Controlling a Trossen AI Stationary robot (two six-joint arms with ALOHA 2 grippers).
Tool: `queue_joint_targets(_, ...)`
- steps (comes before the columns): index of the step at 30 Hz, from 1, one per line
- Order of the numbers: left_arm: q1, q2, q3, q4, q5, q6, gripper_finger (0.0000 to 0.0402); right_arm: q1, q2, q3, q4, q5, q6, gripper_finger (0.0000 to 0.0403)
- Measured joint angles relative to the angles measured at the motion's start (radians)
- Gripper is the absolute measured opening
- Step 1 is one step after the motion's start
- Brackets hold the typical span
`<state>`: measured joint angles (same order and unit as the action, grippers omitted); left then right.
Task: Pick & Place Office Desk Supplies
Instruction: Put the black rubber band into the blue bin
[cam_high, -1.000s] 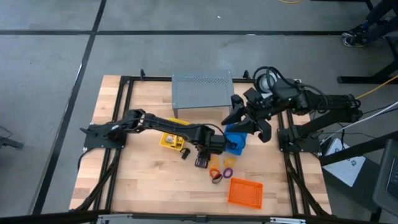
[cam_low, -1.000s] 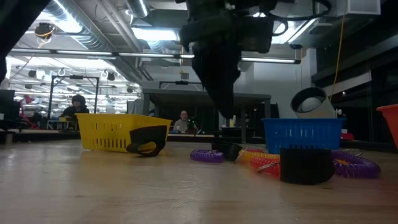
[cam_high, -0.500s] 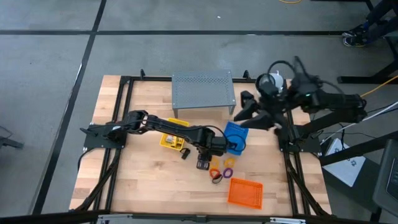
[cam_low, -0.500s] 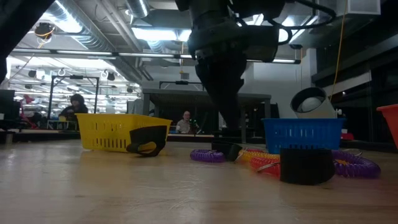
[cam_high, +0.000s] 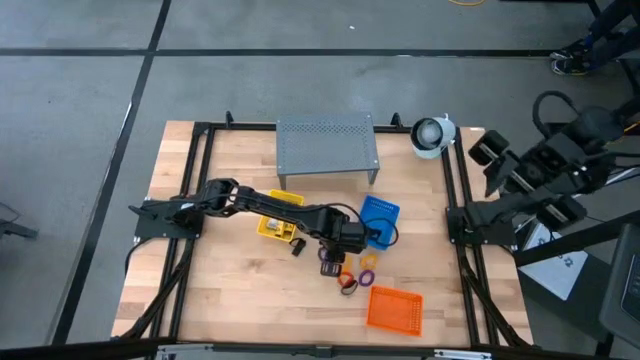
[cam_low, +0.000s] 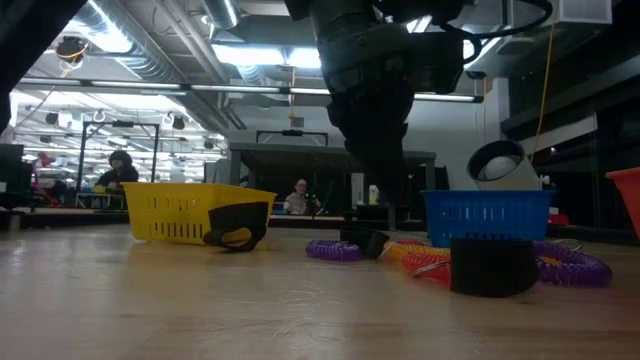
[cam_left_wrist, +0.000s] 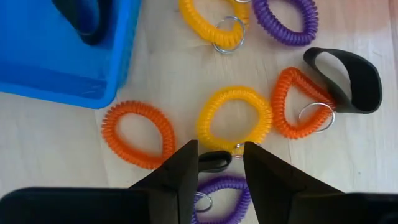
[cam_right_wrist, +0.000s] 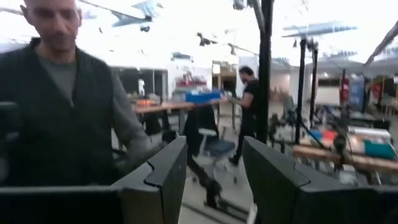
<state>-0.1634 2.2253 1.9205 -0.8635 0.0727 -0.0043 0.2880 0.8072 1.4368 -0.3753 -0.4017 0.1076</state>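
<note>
Coil loops (cam_left_wrist: 235, 118) | left gripper (cam_left_wrist: 219, 163) — parted, nothing gripped, above them | right gripper (cam_right_wrist: 214, 163) — parted, empty, off-table

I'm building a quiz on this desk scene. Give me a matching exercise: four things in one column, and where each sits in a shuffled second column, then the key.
Things:
1. blue tray
2. orange tray
3. yellow tray
4. grey perforated stand

Places:
A. at the table's far edge, in the middle
B. nearest the table's front edge, toward the right arm's side
C. just beside the left end effector, toward the right arm's side
D. under the left arm's forearm, toward the left arm's side of the loops

Pairs: 1-C, 2-B, 3-D, 4-A
</note>
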Motion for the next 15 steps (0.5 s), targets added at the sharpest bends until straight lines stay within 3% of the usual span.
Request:
queue_joint_targets(4, 0.001, 0.0, 0.0, -0.001, 0.0, 0.018, 0.0123, 0.035, -0.034, -0.001, -0.103, 0.079, -0.011, 0.016)
queue_joint_targets(9, 0.001, 0.0, 0.0, -0.042, -0.012, 0.072, 0.0123, 0.05, -0.038, -0.008, -0.143, 0.072, -0.025, 0.016)
queue_joint_targets(15, 0.019, 0.0, 0.0, -0.053, 0.012, 0.059, 0.0123, 0.05, -0.144, -0.175, 0.0, 0.064, -0.02, 0.016)
